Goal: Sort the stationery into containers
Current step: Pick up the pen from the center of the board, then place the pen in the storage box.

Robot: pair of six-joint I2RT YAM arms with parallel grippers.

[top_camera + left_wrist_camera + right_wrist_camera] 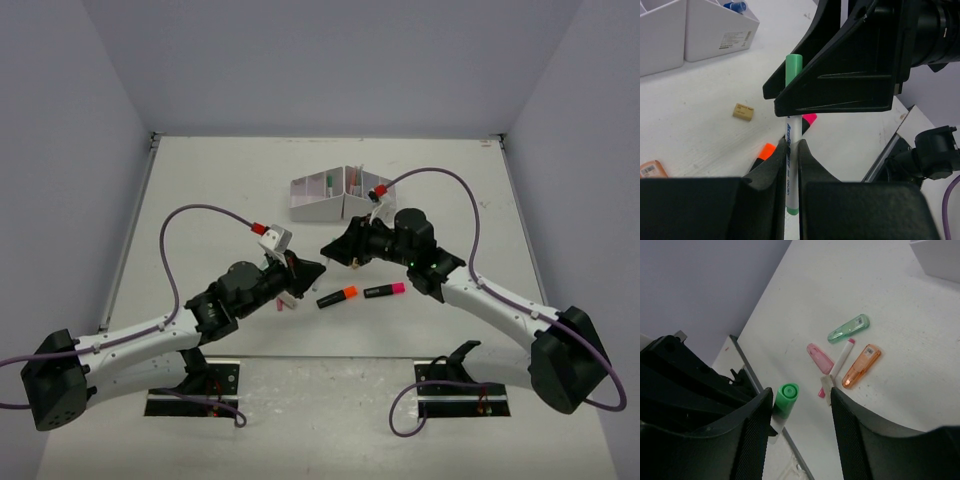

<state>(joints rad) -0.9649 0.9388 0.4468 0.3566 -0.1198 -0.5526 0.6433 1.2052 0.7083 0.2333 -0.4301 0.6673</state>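
Observation:
My left gripper [792, 146] is shut on a white pen with a green cap [793, 67] and holds it up off the table. My right gripper [800, 401] is open around the capped end of this pen [785, 399]. The cap lies against one finger, with a wide gap to the other. In the top view the two grippers [312, 268] [332, 250] meet at the table's middle. The white containers [325, 195] stand just behind them. A black highlighter with an orange end [340, 296] and one with a pink end [386, 290] lie in front.
Below the left gripper lie a green piece [848, 328], a pink piece [819, 358], an orange piece [861, 365] and a thin pink-tipped pen [841, 359]. A peach eraser [743, 111] lies near the containers [715, 30]. The table's near edge is close by.

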